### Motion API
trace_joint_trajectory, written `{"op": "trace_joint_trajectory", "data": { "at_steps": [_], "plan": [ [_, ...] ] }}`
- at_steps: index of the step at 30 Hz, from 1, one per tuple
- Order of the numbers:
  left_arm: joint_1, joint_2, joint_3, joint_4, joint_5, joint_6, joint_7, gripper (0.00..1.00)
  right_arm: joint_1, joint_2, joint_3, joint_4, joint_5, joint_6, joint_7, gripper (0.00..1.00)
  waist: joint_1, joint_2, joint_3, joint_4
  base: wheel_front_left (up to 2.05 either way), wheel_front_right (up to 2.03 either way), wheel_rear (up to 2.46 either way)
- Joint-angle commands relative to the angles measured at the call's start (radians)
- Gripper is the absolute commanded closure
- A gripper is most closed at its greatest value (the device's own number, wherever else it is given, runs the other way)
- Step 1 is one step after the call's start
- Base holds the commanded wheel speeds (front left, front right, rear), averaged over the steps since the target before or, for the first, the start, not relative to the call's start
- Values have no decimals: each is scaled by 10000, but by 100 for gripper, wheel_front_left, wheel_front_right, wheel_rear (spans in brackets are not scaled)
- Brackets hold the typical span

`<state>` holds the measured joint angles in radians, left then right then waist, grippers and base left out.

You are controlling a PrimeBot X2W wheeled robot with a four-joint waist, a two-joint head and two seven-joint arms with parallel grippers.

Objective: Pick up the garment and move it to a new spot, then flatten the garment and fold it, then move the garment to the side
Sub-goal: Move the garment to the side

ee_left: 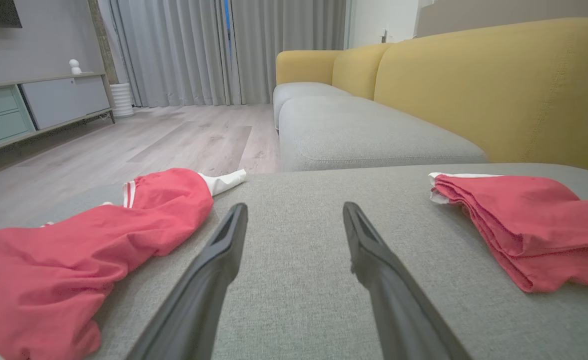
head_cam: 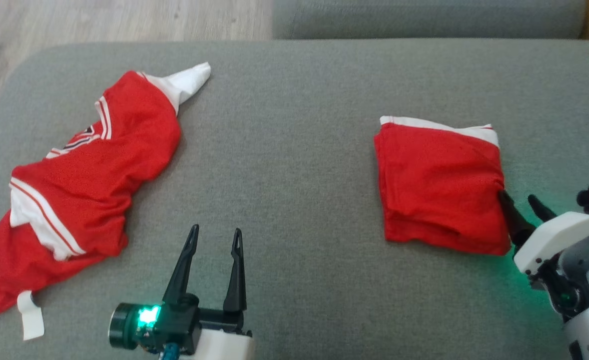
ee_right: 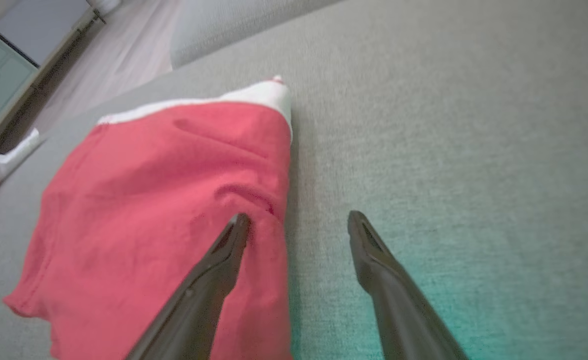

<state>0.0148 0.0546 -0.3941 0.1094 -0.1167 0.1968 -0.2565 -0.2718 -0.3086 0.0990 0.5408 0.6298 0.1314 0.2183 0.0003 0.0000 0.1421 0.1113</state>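
Observation:
A crumpled red garment (head_cam: 89, 185) with white trim and stripes lies at the left of the grey cushion (head_cam: 284, 150); it is also in the left wrist view (ee_left: 99, 240). A second red garment (head_cam: 439, 185), folded into a neat square, lies at the right (ee_left: 523, 220) (ee_right: 164, 190). My left gripper (head_cam: 215, 230) (ee_left: 294, 207) is open over bare cushion between the two, holding nothing. My right gripper (head_cam: 520, 205) (ee_right: 298, 220) is open at the folded garment's right edge, one finger on the red cloth, the other over bare cushion.
The cushion's rounded left edge drops to a wooden floor (head_cam: 99, 20). A grey sofa seat (head_cam: 424, 17) with a yellow back (ee_left: 473, 90) lies beyond the far edge. A cabinet (ee_left: 24, 105) and curtains stand across the room.

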Motion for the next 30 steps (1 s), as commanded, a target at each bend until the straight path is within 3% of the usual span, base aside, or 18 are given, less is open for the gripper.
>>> {"op": "trace_joint_trajectory", "data": {
  "at_steps": [1, 2, 3, 5, 6, 12, 21, 30],
  "plan": [
    [-399, -42, 204, -298, -98, 96, -53, 0, -226, -236, 231, -224, 93, -7, 95, 0, -3, 0, 158, 66, 0, 0, 0],
    [-448, -42, 181, -288, -127, 128, -53, 0, -252, -225, 302, -197, 177, -7, 211, 0, -3, 0, 201, 65, 0, 0, 0],
    [-489, -42, 160, -285, -151, 162, -53, 0, -263, -204, 390, -196, 287, -7, 337, 16, -3, 0, 254, 53, 0, 0, 0],
    [-550, -43, 127, -283, -199, 224, -53, 0, -280, -193, 556, -257, 493, -7, 503, 79, -3, 0, 327, 4, 0, 0, 0],
    [-575, -43, 118, -285, -217, 252, -53, 0, -292, -222, 629, -313, 557, -7, 523, 100, -3, 0, 366, -35, 0, 0, 0],
    [-802, -43, 124, -357, -273, 327, -53, 0, -569, -923, 443, -501, 383, -7, 301, 100, -3, 0, 735, -447, 0, 0, 0],
    [-1531, -43, -74, -377, -197, 202, -53, 0, -1706, -2336, -785, -437, -717, -7, 522, 100, -3, 0, 1799, -1356, 0, 0, 0],
    [-2444, -37, -107, -9, 18, -156, -53, 0, -2848, -2973, -2299, 242, -1938, -7, 204, 100, -3, 0, 2726, -1898, 0, 0, 0]
  ]
}}
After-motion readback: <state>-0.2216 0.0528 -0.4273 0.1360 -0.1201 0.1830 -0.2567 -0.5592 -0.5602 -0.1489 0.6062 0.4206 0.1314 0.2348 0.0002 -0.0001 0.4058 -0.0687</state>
